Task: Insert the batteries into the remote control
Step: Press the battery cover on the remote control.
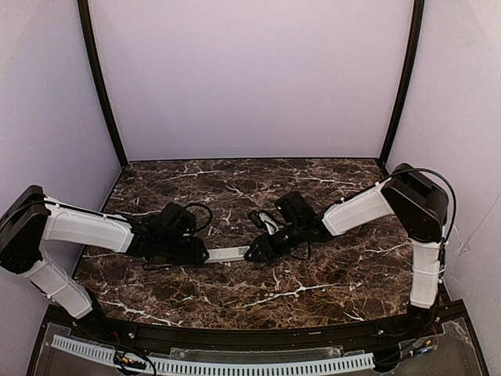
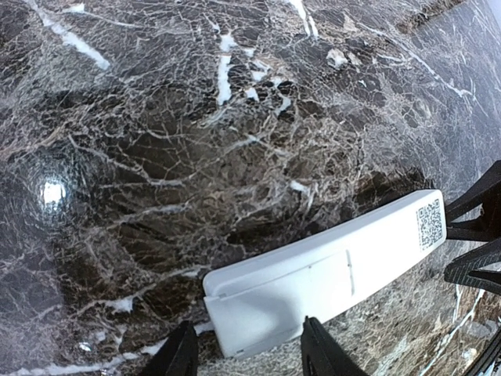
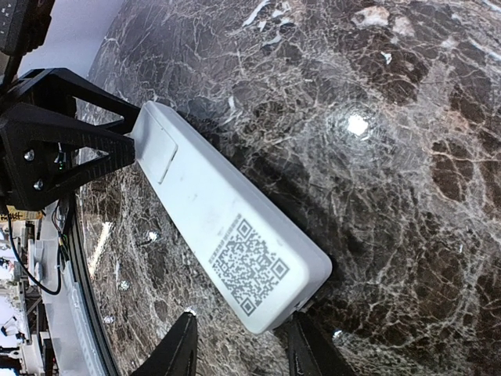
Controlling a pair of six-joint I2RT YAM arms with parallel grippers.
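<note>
The remote control lies flat, just above or on the marble bench. One end sits between the fingers of the left pincer and the bar runs straight away from it. The left pincer's fingers are part open around the near corner of that end, one standing off with bench showing between, so I cannot judge it to be gripping the remote. The right pincer is at the end farthest from the left pincer, where the QR label is printed. One of its fingers sits under the remote's corner and the other stands off with bench showing between, so I cannot tell whether it is clamped or only straddling.

A small rectangular battery cover at the left pincer's end looks closed, with its seam flush. No batteries show in any view.

The main risks from here:
- **Blocked cover.** The left pincer is at the end that carries the cover, so its fingers may pin the cover shut or block it from sliding off.
- **Uneven hold.** If only one pincer is truly clamped, any pull from it would swing the remote or drag it across the bench.
- **Opposed pull.** If both pincers do grip, moving them apart or twisting could flex the thin plastic or snap it out of one grasp.
</note>
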